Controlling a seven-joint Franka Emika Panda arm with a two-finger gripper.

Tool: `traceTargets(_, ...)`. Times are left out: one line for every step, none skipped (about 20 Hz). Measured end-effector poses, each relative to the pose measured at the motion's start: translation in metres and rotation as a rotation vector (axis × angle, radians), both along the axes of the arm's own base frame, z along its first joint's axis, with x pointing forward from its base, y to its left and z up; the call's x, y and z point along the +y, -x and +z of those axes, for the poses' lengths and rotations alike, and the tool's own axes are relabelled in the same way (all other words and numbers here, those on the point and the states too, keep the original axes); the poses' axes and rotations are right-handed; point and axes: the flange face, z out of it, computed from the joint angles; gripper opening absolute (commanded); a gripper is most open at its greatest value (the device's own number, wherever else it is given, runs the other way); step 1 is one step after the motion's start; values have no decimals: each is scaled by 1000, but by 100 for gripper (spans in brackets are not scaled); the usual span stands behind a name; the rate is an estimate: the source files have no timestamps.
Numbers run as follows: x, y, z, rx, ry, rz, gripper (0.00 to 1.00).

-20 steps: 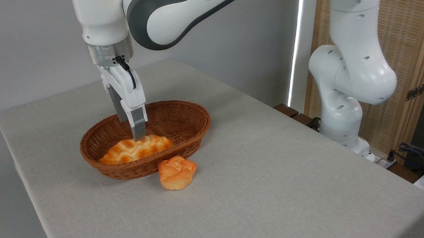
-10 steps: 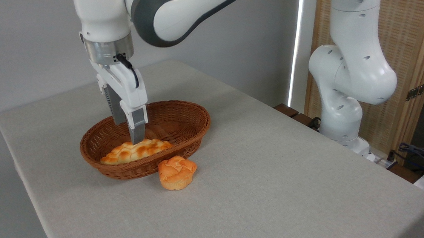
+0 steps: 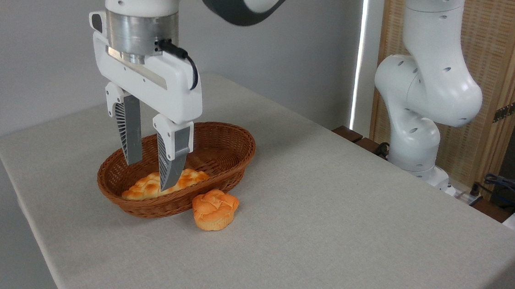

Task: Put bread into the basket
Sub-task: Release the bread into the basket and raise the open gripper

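The bench (image 3: 323, 241), covered in pale grey cloth, fills most of the view. At its far right edge stands the white arm (image 3: 421, 84), its base beside a slatted wooden screen (image 3: 498, 67), with dark cables (image 3: 511, 187) lying at the right edge. No brand, label or writing can be read on the arm, the screen or anything on the bench.

The arm's wrist reaches in from the top left, ending in the jaws (image 3: 150, 175), which point straight down over the left half of the basket (image 3: 221, 141). The jaws stand apart with a clear gap between the two fingers (image 3: 171, 156) and hold nothing.

The basket sits on the left part of the bench. The bread (image 3: 190, 178) lies inside it along the near wall, its browned criss-cross top up; the nearer finger overlaps it in this view, but the tip is clear above it.

A bun (image 3: 214, 209) stands on the bench just outside the basket's near rim, touching or almost touching the wicker.
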Motion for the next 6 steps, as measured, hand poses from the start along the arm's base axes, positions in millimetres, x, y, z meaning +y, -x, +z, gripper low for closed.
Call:
traceTargets(3,-1,3,-7,-13,2,100)
traceTargets(8,-1,5,-7,-21,8,100)
traceTargets(10,0,5,-2,-23,10,100)
traceTargets(14,1,3,15,-26,9,100)
traceTargets(15,2,2,25,-27,6,100)
traceTargets(17,4,1,39,-28,4,100)
